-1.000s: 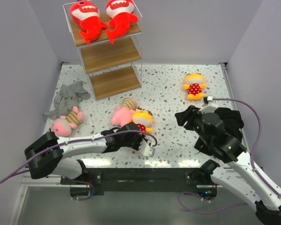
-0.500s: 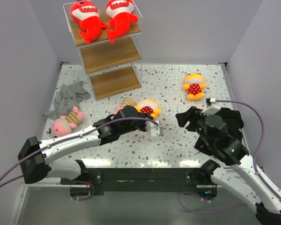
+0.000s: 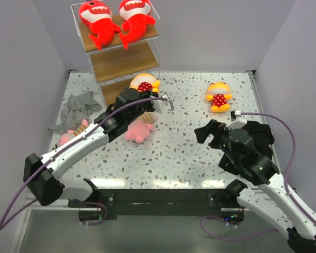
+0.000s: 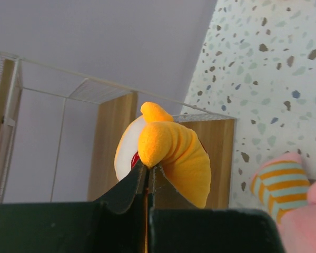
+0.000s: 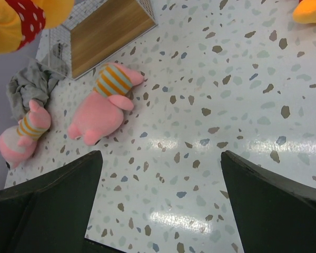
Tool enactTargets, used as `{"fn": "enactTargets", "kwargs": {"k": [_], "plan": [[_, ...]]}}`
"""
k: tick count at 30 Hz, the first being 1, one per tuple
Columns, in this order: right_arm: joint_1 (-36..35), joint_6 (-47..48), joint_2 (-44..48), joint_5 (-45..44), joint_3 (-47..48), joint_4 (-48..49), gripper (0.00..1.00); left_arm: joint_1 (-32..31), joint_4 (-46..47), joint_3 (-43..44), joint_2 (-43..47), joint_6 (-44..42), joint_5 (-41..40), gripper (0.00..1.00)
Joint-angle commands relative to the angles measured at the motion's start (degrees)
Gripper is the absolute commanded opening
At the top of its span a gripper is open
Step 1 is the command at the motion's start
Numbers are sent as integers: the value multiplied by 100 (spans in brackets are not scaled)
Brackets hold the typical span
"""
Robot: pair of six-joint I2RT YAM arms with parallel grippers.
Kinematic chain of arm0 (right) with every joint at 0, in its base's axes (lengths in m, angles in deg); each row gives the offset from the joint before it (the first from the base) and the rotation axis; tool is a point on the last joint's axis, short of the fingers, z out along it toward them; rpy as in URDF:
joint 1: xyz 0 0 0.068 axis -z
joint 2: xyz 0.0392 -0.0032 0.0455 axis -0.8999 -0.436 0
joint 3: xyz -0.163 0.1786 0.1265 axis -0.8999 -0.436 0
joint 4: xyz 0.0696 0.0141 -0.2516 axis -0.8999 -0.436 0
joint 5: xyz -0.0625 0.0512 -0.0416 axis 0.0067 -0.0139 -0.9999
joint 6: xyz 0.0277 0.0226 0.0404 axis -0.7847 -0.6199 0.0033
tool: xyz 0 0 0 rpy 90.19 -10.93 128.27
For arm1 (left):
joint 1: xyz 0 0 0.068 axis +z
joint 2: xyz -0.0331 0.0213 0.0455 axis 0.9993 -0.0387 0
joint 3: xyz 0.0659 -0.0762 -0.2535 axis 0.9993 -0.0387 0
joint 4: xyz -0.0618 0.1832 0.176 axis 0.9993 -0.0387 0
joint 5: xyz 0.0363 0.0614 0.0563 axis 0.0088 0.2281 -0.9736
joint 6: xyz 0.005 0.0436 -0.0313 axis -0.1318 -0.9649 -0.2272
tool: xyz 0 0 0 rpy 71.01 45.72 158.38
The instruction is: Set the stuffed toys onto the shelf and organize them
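My left gripper (image 3: 142, 94) is shut on a yellow-orange toy in red polka dots (image 3: 144, 83) and holds it up in front of the shelf's (image 3: 125, 62) lower boards. In the left wrist view the fingers (image 4: 127, 187) pinch the toy (image 4: 174, 153). Two red sharks (image 3: 97, 21) lie on the top board. The second yellow-orange toy (image 3: 218, 96) lies at the far right. One pink striped toy (image 3: 139, 130) lies mid-table, the other (image 3: 73, 138) at the left. My right gripper (image 3: 210, 132) is open and empty above the table (image 5: 160, 158).
A grey cloth (image 3: 79, 108) lies left of the shelf, next to the left pink toy. The right wrist view shows both pink toys (image 5: 102, 105), the cloth (image 5: 29, 87) and the shelf's bottom board (image 5: 105, 29). Walls enclose the table on three sides.
My left arm has lifted the yellow-orange toy from beside the pink toy and carried it far and left, up to the shelf's front. The right arm has barely moved.
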Motion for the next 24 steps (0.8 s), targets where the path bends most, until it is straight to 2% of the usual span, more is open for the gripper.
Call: {"fn": "enactTargets", "kwargs": {"k": [1,11,24], "plan": [[14,-6,-127,-82,128,71,99,227,655,677,-291,-523,-209,0],[14,125,-346,-64,163,203,99,438,1051,1293,-810,-963,-359,0],[14,143,-408,7,110,317,99,438,1174,1645,-705,-1297,-113,0]]}}
